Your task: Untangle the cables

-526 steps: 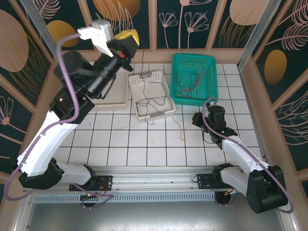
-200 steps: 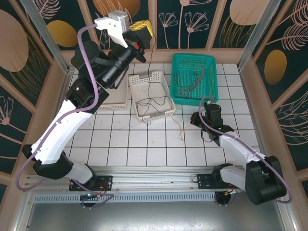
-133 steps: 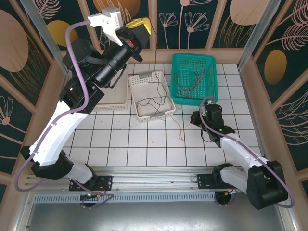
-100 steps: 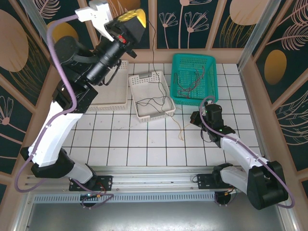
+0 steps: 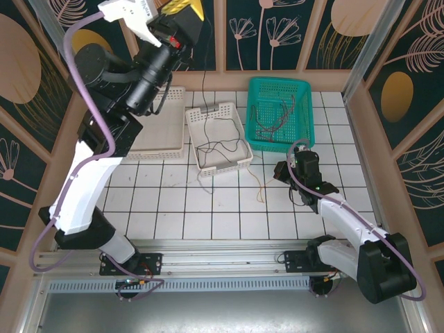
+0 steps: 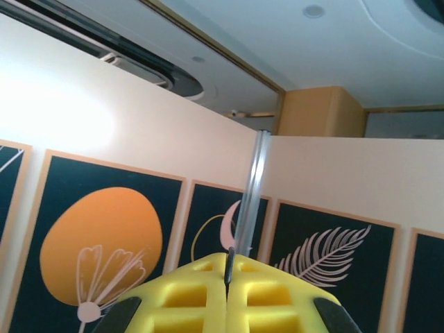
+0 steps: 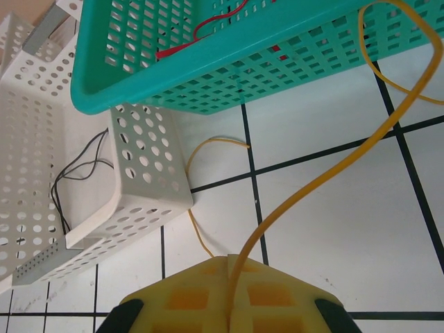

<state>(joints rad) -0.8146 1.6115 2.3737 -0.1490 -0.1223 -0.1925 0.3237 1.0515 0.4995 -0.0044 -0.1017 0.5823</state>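
Where the table is seen from above, the left gripper (image 5: 186,8) is held high at the back, and a black wire (image 5: 204,80) is strung almost straight down from it into the white basket (image 5: 225,165), where its lower part is looped among other dark strands. The right gripper (image 5: 283,171) is set low over the tiles, near the green basket (image 5: 279,82), in which red and black wires (image 5: 274,121) are heaped.

From the left wrist, the yellow pads (image 6: 180,305) are shown pressed together on the black wire.

From the right wrist, that gripper's yellow pads (image 7: 180,305) are shown clamped on a yellow wire (image 7: 313,183), which is arched away up and rightward past the green basket. With the black wire's length running downward from the left jaws, a further upward pull is judged to be what would free it.
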